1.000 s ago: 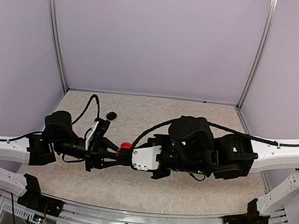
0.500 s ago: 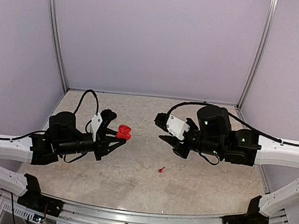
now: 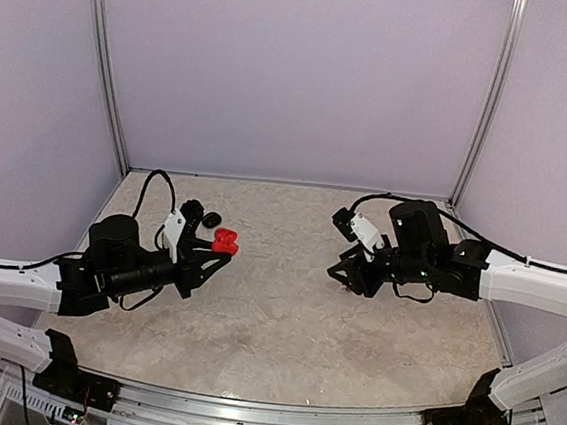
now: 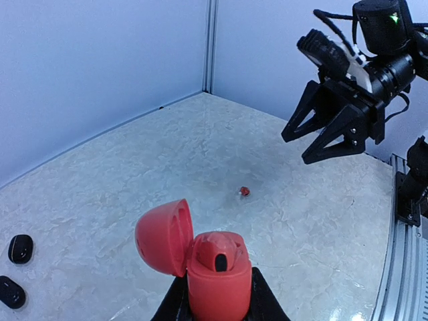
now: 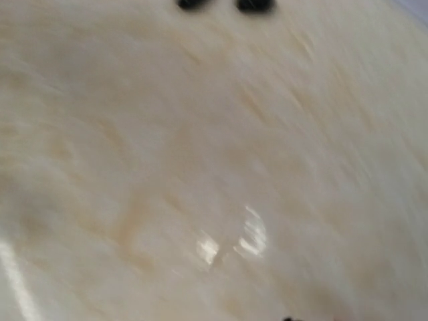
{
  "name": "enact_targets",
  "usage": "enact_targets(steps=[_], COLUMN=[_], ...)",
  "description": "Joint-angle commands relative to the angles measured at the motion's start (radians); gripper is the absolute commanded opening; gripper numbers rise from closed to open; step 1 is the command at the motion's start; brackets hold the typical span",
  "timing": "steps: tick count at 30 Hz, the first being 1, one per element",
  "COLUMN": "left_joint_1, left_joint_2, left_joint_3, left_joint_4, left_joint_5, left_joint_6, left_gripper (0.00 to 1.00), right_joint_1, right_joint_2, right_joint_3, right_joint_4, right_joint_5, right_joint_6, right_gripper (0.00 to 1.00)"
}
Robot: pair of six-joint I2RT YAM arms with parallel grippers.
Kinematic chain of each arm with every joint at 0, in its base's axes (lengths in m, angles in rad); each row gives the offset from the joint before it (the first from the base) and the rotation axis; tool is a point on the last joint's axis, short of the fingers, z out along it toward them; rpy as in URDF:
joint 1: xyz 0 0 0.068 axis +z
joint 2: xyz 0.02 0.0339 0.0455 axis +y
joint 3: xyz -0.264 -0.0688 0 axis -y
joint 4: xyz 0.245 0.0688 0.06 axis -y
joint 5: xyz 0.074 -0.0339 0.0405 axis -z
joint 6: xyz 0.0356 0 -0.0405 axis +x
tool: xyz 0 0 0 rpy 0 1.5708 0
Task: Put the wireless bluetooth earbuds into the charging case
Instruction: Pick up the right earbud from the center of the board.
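Note:
My left gripper [image 3: 209, 251] is shut on a red charging case [image 3: 224, 242] and holds it upright above the table. In the left wrist view the case [image 4: 217, 281] sits between my fingertips [image 4: 172, 306] with its lid [image 4: 162, 237] swung open to the left. One dark slot shows in its top. A tiny red earbud [image 4: 245, 191] lies on the table beyond the case. I cannot make it out in the top view. My right gripper [image 3: 344, 275] is open and empty, off to the right; it also shows in the left wrist view [image 4: 302, 144]. The right wrist view is blurred.
Two small black pebble-like pieces [image 4: 20, 248] [image 4: 10, 291] lie at the far left; one shows in the top view [image 3: 210, 220]. Two dark blobs [image 5: 190, 3] sit at the top of the right wrist view. Walls enclose the marbled table [image 3: 274, 312].
The two grippers were together at the centre and have drawn apart. My left went back-left with the red case; my right swung right. A red earbud appeared on the table half a second ago.

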Motion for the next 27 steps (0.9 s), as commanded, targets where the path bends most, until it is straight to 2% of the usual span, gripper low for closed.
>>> enact_targets(steps=[1,6,13,22,27], left_joint_1=[0.005,0.005,0.007,0.012,0.014], left_joint_2=[-0.002,-0.007,-0.030,-0.048,-0.057], left_joint_3=[-0.009,-0.028,-0.049,-0.082,-0.093], left_joint_4=[0.065,0.087,0.104,0.156,0.185], left_joint_5=[0.020,0.021,0.027,0.038,0.054], left_joint_6=[-0.027,-0.036,-0.032,-0.029,-0.037], left_gripper=[0.00,0.00,0.00,0.00,0.00], right_joint_1=[-0.138,-0.262,-0.288,-0.291,-0.291], right_joint_2=[0.056,0.174,0.342,0.325,0.353], right_joint_3=[0.023,0.086,0.163,-0.045,-0.088], right_joint_4=[-0.120,-0.188,-0.222,0.106,0.215], right_joint_5=[-0.074,-0.141,-0.119,-0.131,-0.085], right_joint_6=[0.119,0.153,0.127,0.124,0.084], right_gripper=[0.46,0.47,0.45,0.46,0.45])
